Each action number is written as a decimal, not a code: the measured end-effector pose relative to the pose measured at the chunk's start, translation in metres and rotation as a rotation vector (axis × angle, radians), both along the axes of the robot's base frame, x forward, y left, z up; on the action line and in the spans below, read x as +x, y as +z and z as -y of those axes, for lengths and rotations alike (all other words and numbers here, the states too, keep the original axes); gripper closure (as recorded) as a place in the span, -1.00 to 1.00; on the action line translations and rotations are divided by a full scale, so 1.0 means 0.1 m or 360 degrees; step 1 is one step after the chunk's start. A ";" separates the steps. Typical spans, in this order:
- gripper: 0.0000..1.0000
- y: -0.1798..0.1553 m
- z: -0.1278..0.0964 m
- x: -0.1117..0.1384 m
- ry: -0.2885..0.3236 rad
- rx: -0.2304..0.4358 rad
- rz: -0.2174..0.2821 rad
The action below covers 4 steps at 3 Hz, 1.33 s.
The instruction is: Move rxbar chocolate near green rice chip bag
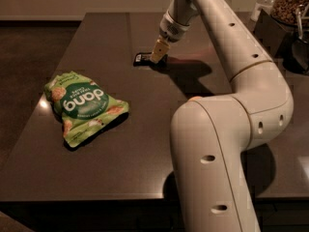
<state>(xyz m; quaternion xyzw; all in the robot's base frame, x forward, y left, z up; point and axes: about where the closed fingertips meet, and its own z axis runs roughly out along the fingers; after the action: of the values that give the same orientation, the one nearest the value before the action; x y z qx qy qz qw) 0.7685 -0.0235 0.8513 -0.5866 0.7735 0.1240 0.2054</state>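
Observation:
The rxbar chocolate point(143, 58) is a small flat black bar lying on the dark table point(145, 168) toward the far middle. My gripper point(159, 52) reaches down from the arm and sits right at the bar's right end, hiding that end. The green rice chip bag point(83, 106), a crinkly green pouch with white "dang" lettering, lies flat on the left side of the table, well to the front left of the bar and apart from it.
My arm's large white body point(217, 153) fills the right front of the view. A jar of brown food point(289, 4), a pale bottle point(264, 4) and dark items point(297, 47) stand at the far right. The table's front edge runs along the bottom.

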 end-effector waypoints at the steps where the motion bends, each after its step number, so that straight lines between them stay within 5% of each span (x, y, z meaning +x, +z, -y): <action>1: 0.68 -0.01 -0.01 -0.03 0.0023 -0.0002 -0.0012; 2: 1.00 -0.01 0.00 -0.05 0.0038 -0.0004 -0.0021; 4: 1.00 0.25 -0.04 -0.41 0.0171 0.0083 -0.0035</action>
<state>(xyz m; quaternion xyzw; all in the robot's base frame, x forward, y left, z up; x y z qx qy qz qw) 0.7277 -0.0196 0.8762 -0.6203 0.7397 0.1614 0.2050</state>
